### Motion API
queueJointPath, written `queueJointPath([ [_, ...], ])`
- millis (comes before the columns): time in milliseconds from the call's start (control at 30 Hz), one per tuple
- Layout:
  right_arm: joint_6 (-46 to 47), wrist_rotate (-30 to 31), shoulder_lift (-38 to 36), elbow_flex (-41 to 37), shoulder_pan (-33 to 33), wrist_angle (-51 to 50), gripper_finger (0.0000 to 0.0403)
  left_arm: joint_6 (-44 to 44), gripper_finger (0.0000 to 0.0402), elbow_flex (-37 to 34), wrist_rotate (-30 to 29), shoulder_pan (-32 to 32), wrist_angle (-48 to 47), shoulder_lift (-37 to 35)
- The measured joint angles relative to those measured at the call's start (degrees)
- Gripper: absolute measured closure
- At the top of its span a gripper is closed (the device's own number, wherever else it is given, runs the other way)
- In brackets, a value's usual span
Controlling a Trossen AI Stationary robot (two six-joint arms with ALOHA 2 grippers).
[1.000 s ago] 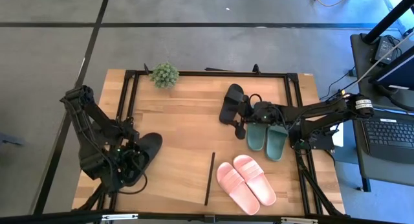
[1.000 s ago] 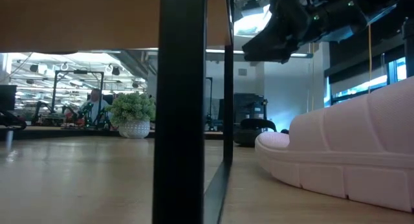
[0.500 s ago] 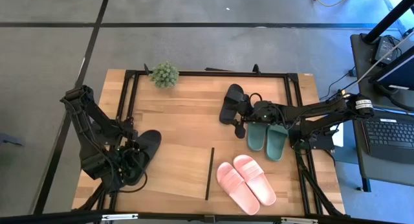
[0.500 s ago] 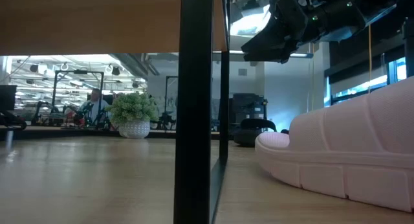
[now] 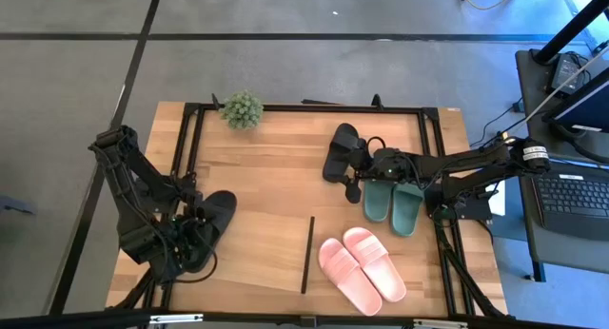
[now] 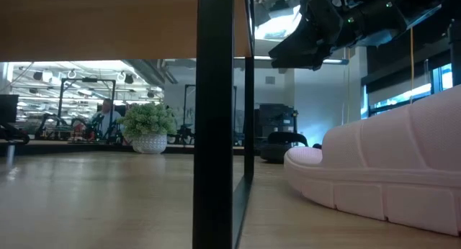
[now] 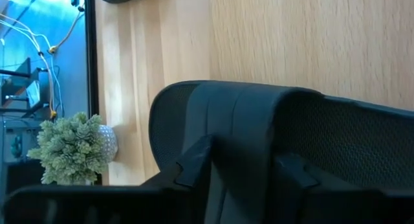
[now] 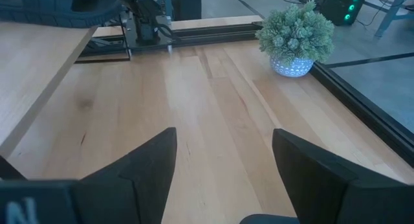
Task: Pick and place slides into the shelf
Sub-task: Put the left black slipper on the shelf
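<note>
One black slide (image 5: 214, 220) rests sole down on the left end of the shelf's light-wood top board (image 5: 262, 258), also seen in the right wrist view (image 8: 52, 7). My left gripper (image 5: 190, 243) is over it, open, its fingers (image 7: 194, 166) apart at the slide's wide strap (image 7: 259, 120). The shelf's thin black divider (image 5: 306, 258) stands at the board's right end. The second black slide (image 5: 340, 150) is just ahead of my right gripper (image 5: 364, 164), which is open (image 8: 223, 130) with only tabletop between its fingers. Green slides (image 5: 390, 201) and pink slides (image 5: 362, 262) lie on the table. My left gripper's fingers come down at a slant over the black slide's strap (image 7: 239, 140), one on each side of its middle. The dark fingers and the dark strap merge, so I cannot tell whether they touch it. The slide sits flat on the shelf board.
A small potted plant (image 5: 242, 110) stands at the table's far left corner. A black metal frame (image 5: 314, 107) runs around the tabletop. In the low view a pink slide (image 6: 389, 177) fills the right and a black shelf upright (image 6: 215, 134) the middle. A laptop (image 5: 571, 201) sits off the right.
The shelf has shifted a little: its black upright has moved sideways in the low view, and the divider sits slightly nearer the far edge in the high view. The black slide on the board has moved slightly with it. Both arms have stayed where they were.
</note>
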Motion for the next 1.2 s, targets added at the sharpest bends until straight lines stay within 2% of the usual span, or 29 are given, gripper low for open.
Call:
queueJointPath([
  [200, 0.00, 0.00, 0.00, 0.00, 0.00, 0.00, 0.0147, 0.28, 0.0241, 4.59, 2.07, 0.00, 0.00, 0.09],
  [433, -0.04, -0.02, 0.00, 0.00, 0.00, 0.00, 0.0147, 0.39, 0.0233, 11.25, 4.77, 0.00, -0.01, 0.07],
  [500, -0.27, 0.00, 0.00, 0.00, 0.00, 0.00, 0.0147, 0.31, 0.0233, 12.27, 1.06, -0.02, 0.03, 0.08],
  [633, -1.39, -0.02, 0.00, 0.00, 0.00, 0.00, 0.0147, 0.39, 0.0233, 12.89, -10.45, 0.99, 2.57, 0.04],
  [767, -1.49, -0.02, 0.00, 0.00, 0.00, 0.00, 0.0147, 0.44, 0.0233, 12.89, -13.12, 4.99, 4.47, 0.04],
  [900, -1.51, -0.02, 0.00, -0.02, 0.02, 0.63, 0.0147, 3.38, 0.0233, 12.89, -10.27, 11.75, 9.68, 0.04],
  [1100, -1.64, -0.02, 0.02, -0.02, 0.02, 0.70, 0.0147, 18.01, 0.0233, 12.87, 5.03, 19.86, 19.31, 0.04],
  [1200, -2.99, -0.02, 0.01, -0.02, 0.02, 0.44, 0.0147, 21.20, 0.0233, 11.97, 8.58, 22.80, 20.38, 0.11],
])
